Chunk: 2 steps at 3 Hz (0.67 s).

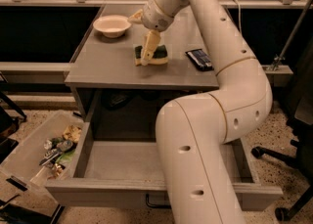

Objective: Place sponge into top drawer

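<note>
The sponge (157, 55), dark green on top with a yellow base, lies flat on the grey cabinet top (107, 66). My gripper (142, 42) hangs right over its left part. It is open, with one yellowish finger (148, 48) pointing down across the sponge's left edge and the other finger (135, 17) sticking out to the left. The top drawer (98, 192) is pulled out wide below the cabinet top, and its grey floor is bare. Its dark bar handle (155, 201) shows at the front. My arm hides the drawer's right half.
A cream bowl (112, 25) stands at the back left of the cabinet top. A dark blue snack wrapper (199, 58) lies right of the sponge. A clear plastic bin of clutter (34, 154) sits on the floor left of the drawer. A chair base (286, 162) is at the right.
</note>
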{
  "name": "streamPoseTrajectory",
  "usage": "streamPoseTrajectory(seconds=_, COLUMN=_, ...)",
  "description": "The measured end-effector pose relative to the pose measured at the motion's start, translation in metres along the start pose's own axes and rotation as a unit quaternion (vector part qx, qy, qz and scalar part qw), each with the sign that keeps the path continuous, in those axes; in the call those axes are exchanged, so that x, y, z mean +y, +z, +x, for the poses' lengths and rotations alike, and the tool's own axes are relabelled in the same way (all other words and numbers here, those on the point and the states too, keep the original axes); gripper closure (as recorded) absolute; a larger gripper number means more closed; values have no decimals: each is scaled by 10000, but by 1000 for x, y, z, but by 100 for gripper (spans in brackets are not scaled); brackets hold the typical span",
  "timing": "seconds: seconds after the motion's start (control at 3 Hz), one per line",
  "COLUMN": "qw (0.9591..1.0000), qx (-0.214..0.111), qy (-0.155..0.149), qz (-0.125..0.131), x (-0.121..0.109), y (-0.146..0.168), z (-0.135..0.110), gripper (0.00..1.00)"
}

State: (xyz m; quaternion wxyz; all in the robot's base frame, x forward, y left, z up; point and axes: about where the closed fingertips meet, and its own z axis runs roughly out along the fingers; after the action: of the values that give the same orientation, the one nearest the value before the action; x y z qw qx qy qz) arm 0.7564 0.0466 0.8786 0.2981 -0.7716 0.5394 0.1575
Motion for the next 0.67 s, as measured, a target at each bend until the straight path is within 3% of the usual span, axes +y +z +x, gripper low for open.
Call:
streamPoseTrajectory(seconds=0.33, qw=9985, qx=-527, qy=133, qz=104, x=1, y=14, z=25, gripper=0)
streamPoseTrajectory(seconds=0.67, qw=9930, qx=-1129, qy=236, qz=239, x=8, y=11, z=50, gripper=0)
